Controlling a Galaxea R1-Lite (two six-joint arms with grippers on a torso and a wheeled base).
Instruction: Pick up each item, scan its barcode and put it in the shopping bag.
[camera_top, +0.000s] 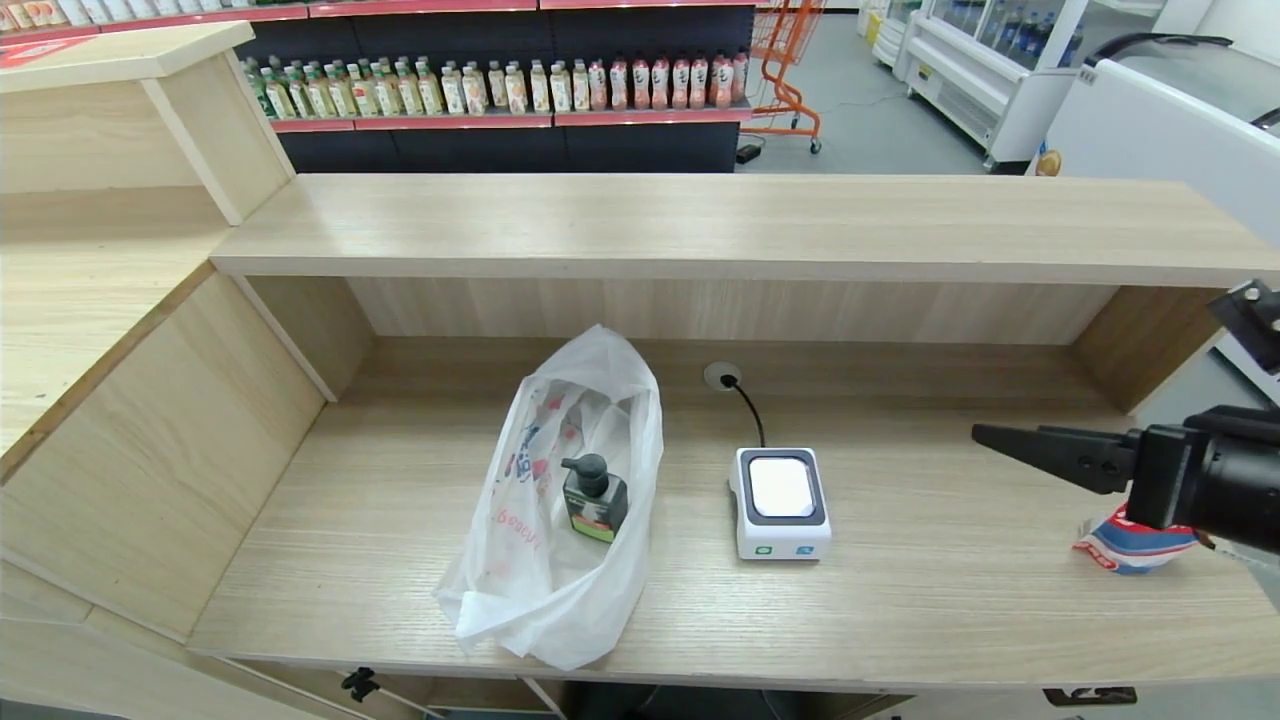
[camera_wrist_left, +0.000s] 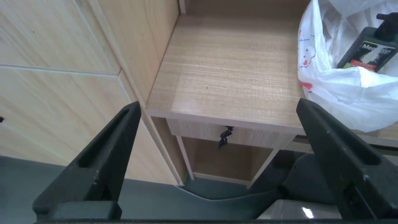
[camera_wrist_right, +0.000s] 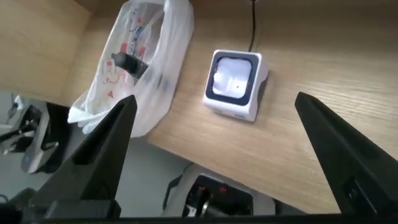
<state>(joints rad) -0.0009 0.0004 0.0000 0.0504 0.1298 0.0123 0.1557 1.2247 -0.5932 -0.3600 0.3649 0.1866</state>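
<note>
A white plastic shopping bag (camera_top: 560, 520) lies open on the wooden counter, left of centre. A dark pump bottle (camera_top: 593, 497) stands inside it. The white barcode scanner (camera_top: 781, 500) sits to the right of the bag. A red, white and blue packet (camera_top: 1135, 545) lies at the counter's right end, partly under my right arm. My right gripper (camera_top: 1000, 440) hangs open above that end, fingers toward the scanner (camera_wrist_right: 235, 84) and bag (camera_wrist_right: 146, 56). Open and holding nothing, my left gripper (camera_wrist_left: 219, 107) is raised, off the counter's front left corner, near the bag (camera_wrist_left: 348, 81) and bottle (camera_wrist_left: 373, 53).
A raised wooden ledge (camera_top: 740, 225) runs along the back of the counter, and a side panel (camera_top: 150, 460) walls the left. The scanner's black cable (camera_top: 750, 405) leads to a hole in the counter. Bare counter lies between the scanner and the packet.
</note>
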